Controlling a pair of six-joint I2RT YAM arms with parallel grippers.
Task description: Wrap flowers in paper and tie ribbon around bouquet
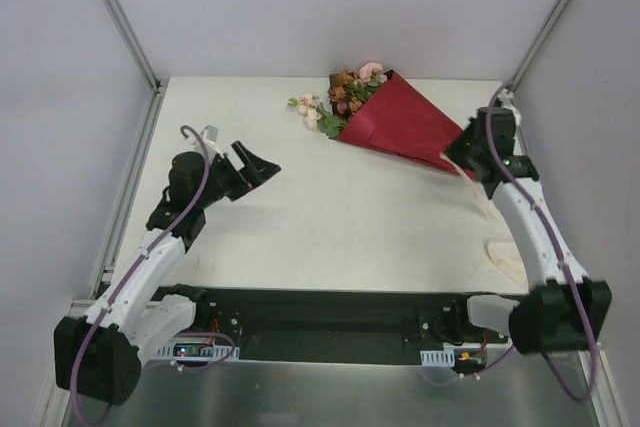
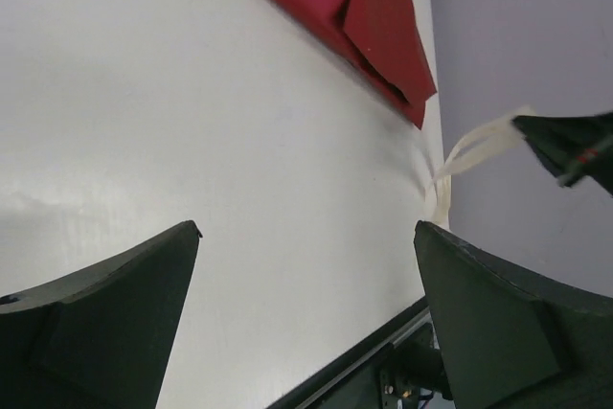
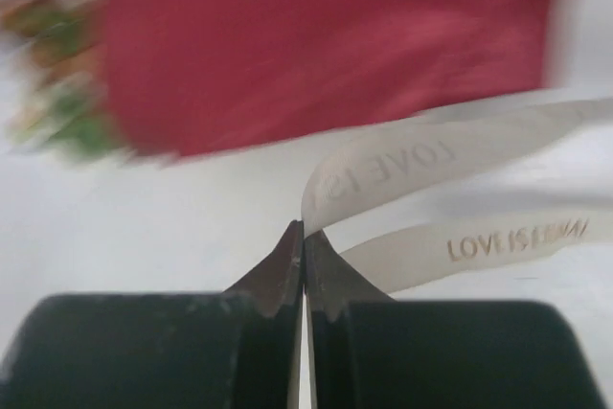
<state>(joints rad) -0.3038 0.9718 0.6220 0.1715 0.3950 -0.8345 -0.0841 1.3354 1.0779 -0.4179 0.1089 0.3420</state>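
The bouquet lies at the back of the table, its flowers (image 1: 345, 97) sticking out of a cone of dark red paper (image 1: 400, 127) that points right. My right gripper (image 1: 462, 152) is by the cone's narrow end, shut on a fold of the cream ribbon (image 3: 431, 165). The ribbon (image 1: 505, 252) trails from it down to the table's right edge. In the right wrist view the paper (image 3: 326, 45) is blurred behind the closed tips (image 3: 304, 229). My left gripper (image 1: 262, 169) hovers open and empty left of centre. Its wrist view shows the paper (image 2: 364, 16) and the lifted ribbon (image 2: 469, 155).
The white table (image 1: 330, 217) is walled on the left, back and right, with metal posts at the back corners. A black rail (image 1: 330, 322) holding the arm bases runs along the near edge. The right gripper's tip (image 2: 575, 146) shows in the left wrist view.
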